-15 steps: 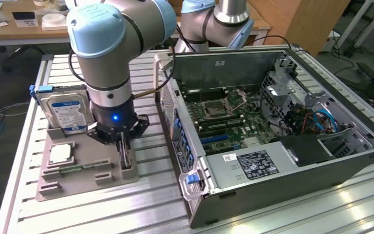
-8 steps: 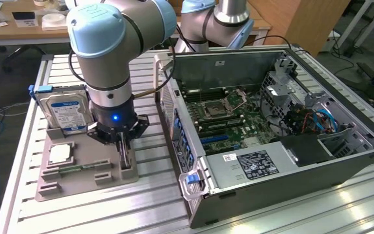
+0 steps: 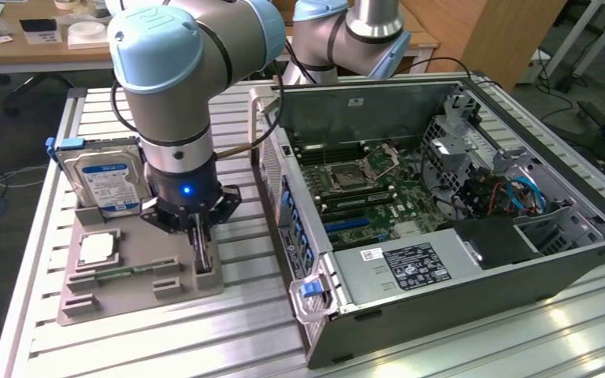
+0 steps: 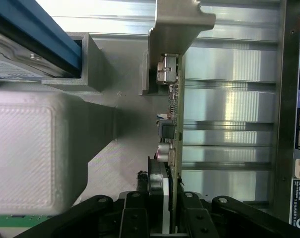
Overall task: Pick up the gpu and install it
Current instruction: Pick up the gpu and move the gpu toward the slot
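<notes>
Slatted aluminium table (image 3: 250,331), and the gripper (image 3: 199,235) pinches the gpu (image 4: 173,114) by its top edge, upright in the grey holder (image 3: 124,295): light, stiff, fragile, best held on bare board

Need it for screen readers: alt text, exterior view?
Robot gripper clamps the gpu, standing on edge in a grey holder that also holds an upright hard drive. An open PC case sits at the exterior view's right.

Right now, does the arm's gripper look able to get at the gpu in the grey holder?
Likely yes: the gripper is down over the gpu, jaws apparently closed on it; the hard drive stands apart, nothing between.
</notes>
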You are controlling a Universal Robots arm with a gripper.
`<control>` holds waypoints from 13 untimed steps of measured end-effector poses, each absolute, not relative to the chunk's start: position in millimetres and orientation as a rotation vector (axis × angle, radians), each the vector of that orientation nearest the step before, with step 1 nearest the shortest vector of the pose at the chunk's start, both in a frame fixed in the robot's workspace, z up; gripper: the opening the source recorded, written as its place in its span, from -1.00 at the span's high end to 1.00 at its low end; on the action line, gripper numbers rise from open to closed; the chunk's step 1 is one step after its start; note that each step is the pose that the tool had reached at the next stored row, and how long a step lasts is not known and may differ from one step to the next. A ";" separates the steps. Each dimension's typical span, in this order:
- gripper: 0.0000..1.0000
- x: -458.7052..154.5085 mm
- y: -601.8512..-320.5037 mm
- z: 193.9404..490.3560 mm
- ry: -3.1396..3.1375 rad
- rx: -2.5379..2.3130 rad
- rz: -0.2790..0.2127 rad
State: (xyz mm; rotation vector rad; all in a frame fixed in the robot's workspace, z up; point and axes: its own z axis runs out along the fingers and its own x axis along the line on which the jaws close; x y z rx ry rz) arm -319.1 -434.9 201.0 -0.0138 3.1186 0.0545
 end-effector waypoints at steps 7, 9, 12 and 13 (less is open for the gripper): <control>0.44 -319.2 -434.9 205.3 3.118 -0.014 0.056; 0.44 -319.2 -434.9 209.1 3.119 -0.014 0.056; 0.44 -319.2 -434.9 214.0 3.118 -0.014 0.056; 0.44 -319.2 -434.9 219.0 3.119 -0.014 0.056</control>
